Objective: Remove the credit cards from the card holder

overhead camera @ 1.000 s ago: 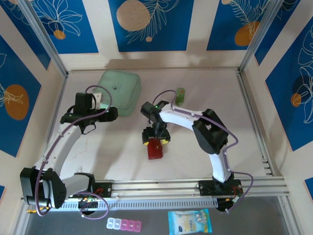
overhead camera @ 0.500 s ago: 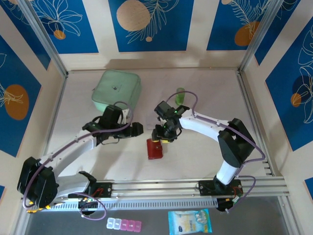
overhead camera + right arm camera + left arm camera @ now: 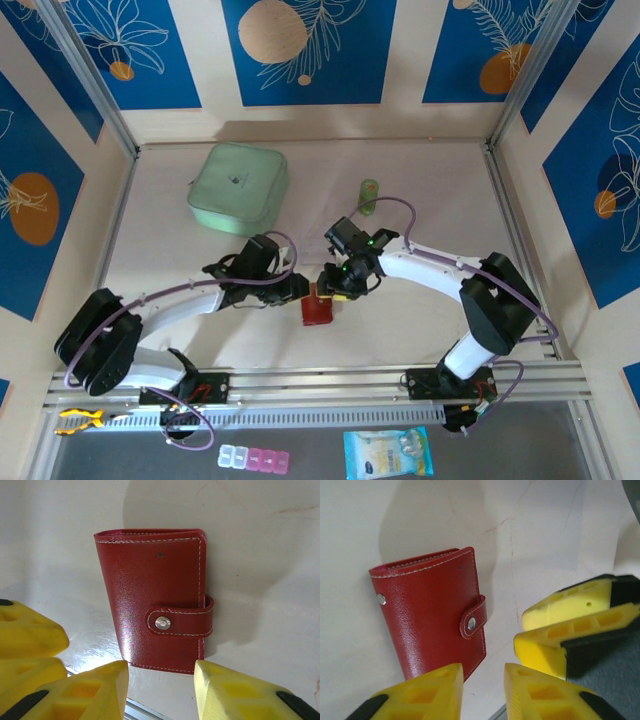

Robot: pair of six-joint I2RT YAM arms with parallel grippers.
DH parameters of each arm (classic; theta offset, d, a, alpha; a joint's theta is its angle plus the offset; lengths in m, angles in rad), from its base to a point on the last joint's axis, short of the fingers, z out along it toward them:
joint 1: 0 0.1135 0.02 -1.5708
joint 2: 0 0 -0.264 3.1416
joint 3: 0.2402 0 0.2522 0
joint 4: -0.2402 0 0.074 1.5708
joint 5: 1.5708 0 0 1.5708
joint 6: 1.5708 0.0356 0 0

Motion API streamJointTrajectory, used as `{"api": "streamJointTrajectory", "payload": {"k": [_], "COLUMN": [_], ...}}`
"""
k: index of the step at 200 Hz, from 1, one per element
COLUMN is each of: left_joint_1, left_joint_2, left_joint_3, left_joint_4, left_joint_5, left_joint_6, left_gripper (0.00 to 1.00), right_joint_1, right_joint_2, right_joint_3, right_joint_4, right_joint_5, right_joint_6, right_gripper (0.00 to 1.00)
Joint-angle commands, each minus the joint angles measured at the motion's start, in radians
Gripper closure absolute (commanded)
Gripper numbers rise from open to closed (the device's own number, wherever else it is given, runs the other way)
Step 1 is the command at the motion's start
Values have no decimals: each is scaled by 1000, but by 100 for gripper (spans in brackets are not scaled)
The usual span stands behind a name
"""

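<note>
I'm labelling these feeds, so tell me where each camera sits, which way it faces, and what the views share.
Top external: above and behind the bases, looking down at the table; both arms, left gripper and right gripper beside the card holder.
Left wrist: on the left arm, looking down; own fingers, card holder beyond.
Right wrist: on the right arm, looking down; own fingers.
All share the closed card holder.
</note>
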Motion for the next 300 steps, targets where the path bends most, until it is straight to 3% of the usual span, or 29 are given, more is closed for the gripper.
{"api": "streamJointTrajectory", "payload": {"k": [1, 49, 90, 150, 300], "left_joint_1": [-9, -9, 12, 46, 87], "left_joint_2": [33, 91, 129, 134, 147], "left_joint_3": [-34, -50, -81, -107, -216], "left_joint_4": [64, 69, 171, 231, 405], "left_joint_5": [52, 74, 112, 134, 132], "left_joint_6": [-44, -52, -99, -138, -264], "left_gripper": [79, 91, 95, 100, 100], "right_joint_1": [16, 85, 122, 105, 93], "right_joint_2": [-15, 47, 96, 117, 238], "right_joint_3": [-11, 62, 131, 143, 246], "right_joint_4": [32, -50, -140, -141, -177], "right_joint_5": [-38, 80, 176, 178, 164], "right_joint_6": [28, 4, 4, -14, -75], "right_gripper": [60, 62, 64, 65, 66]}}
